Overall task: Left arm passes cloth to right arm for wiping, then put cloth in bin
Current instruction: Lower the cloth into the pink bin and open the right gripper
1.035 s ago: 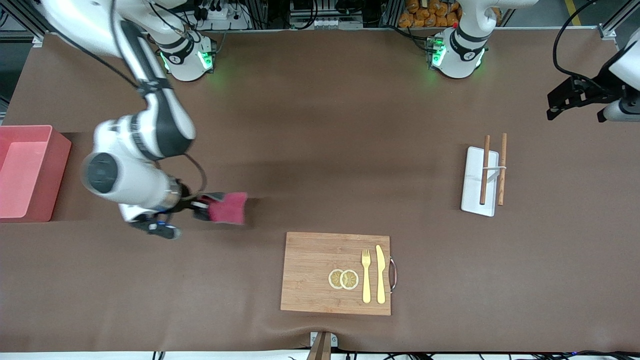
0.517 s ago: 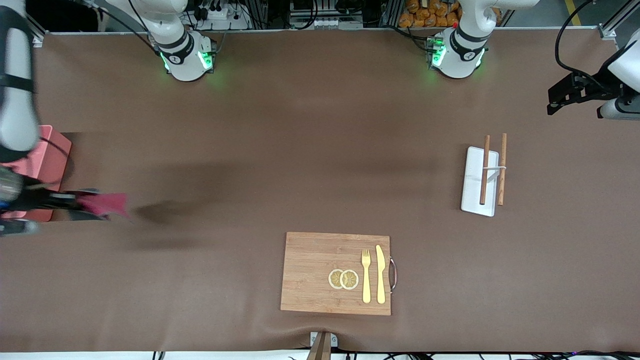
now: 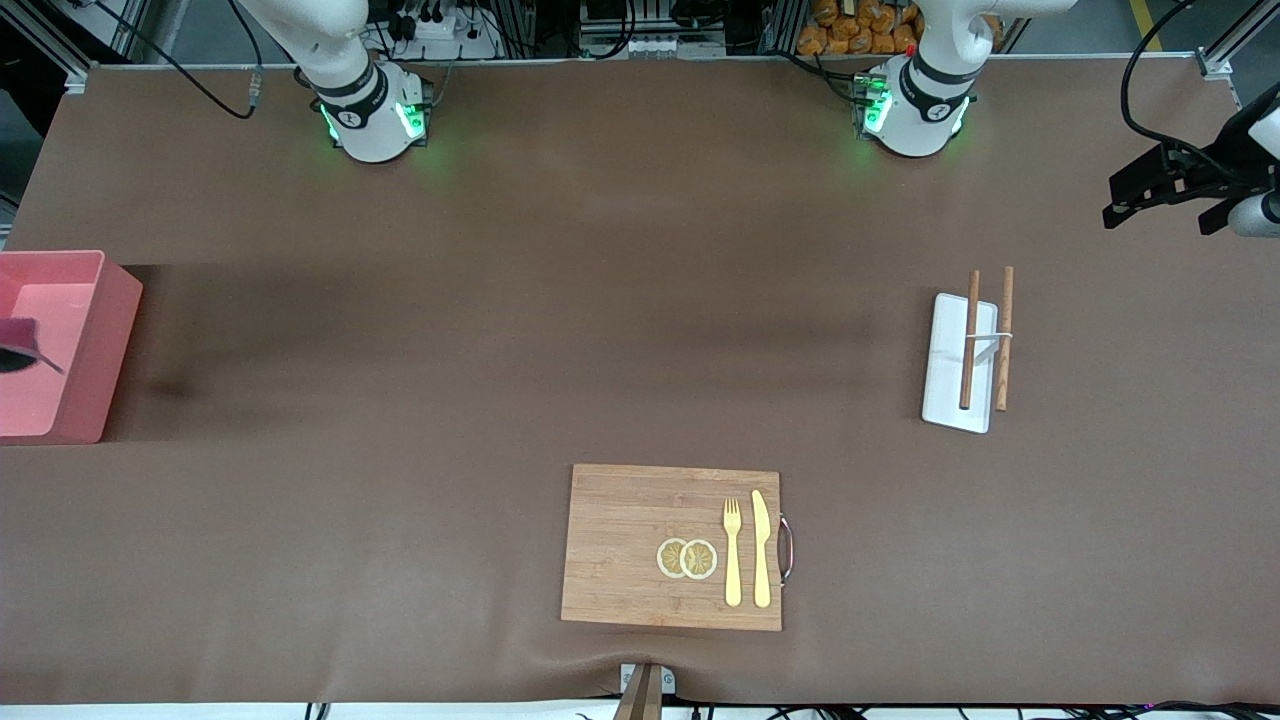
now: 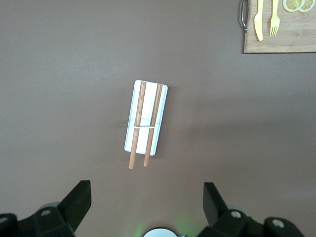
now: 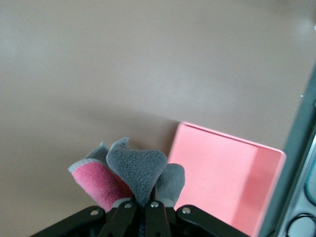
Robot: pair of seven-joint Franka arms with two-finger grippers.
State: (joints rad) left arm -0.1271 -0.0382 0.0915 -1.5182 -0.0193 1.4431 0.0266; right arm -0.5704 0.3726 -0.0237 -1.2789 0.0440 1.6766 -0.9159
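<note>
Cloth [image 5: 133, 175], pinched in the right gripper [image 5: 143, 210], hangs over the pink bin [image 3: 95, 330] on the brown table [image 3: 500, 330]. Left gripper [image 4: 145, 207] waits spread above the white tray [image 4: 146, 117] of chopsticks [image 4: 143, 126].

Left gripper [image 3: 1165, 190] spread, right gripper [image 5: 143, 213] clamped

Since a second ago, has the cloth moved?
Yes. The cloth, shut in the right gripper, went from beside the cutting board to over the bin.
</note>
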